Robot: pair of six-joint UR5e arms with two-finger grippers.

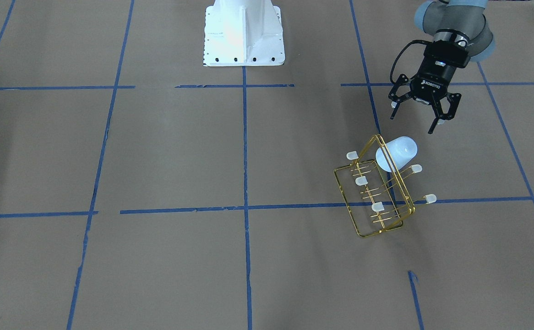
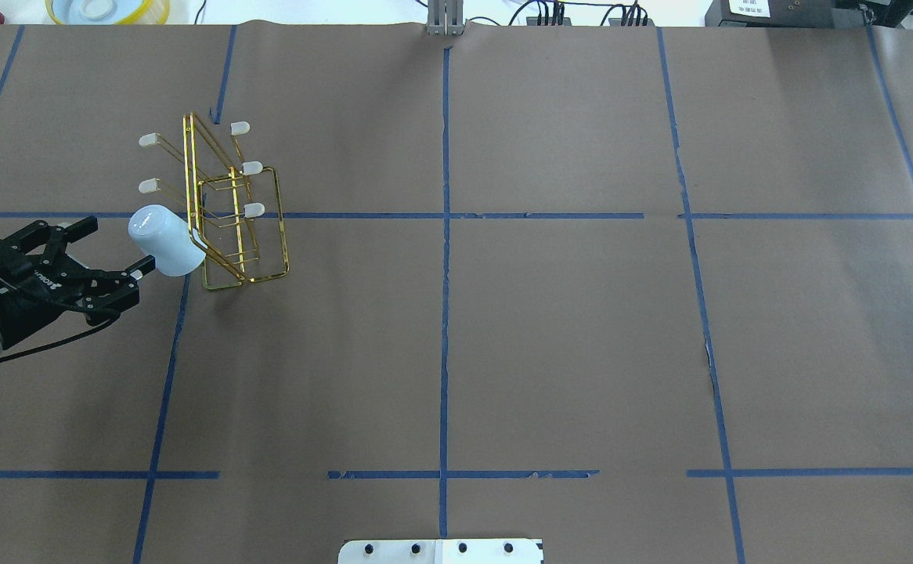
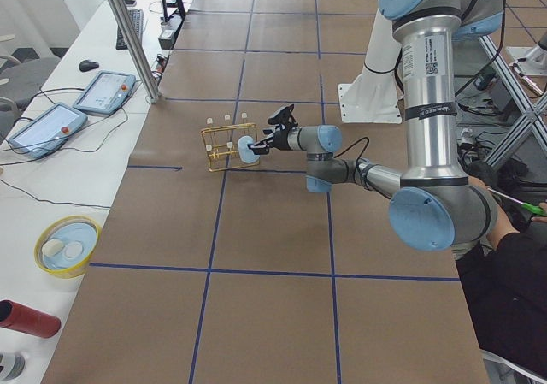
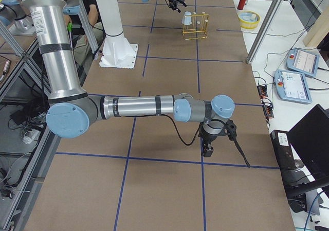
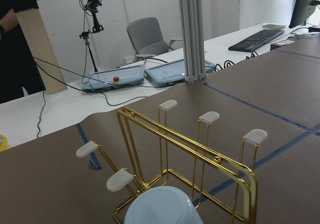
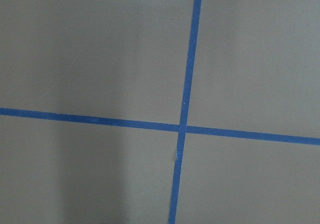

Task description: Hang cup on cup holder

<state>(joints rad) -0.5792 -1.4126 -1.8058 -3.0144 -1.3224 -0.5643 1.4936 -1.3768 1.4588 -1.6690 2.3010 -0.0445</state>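
The pale blue cup (image 1: pixel 397 153) sits bottom-out on a near-end prong of the gold wire cup holder (image 1: pixel 377 201), tilted. In the overhead view the cup (image 2: pixel 163 241) is at the rack's (image 2: pixel 237 204) near left corner. My left gripper (image 1: pixel 413 120) is open and empty, a short way off the cup's closed end; overhead it (image 2: pixel 120 245) lies just left of the cup. The left wrist view shows the cup's bottom (image 5: pixel 162 209) low in front of the rack (image 5: pixel 190 159). My right gripper (image 4: pixel 208 147) shows only in the exterior right view; it is open.
The rack stands on brown paper with blue tape lines. The white robot base (image 1: pixel 244 36) is mid-table at the robot's side. A yellow bowl (image 2: pixel 108 9) sits beyond the far edge. A red cylinder (image 3: pixel 26 318) and control pendants (image 3: pixel 102 91) lie on the side bench.
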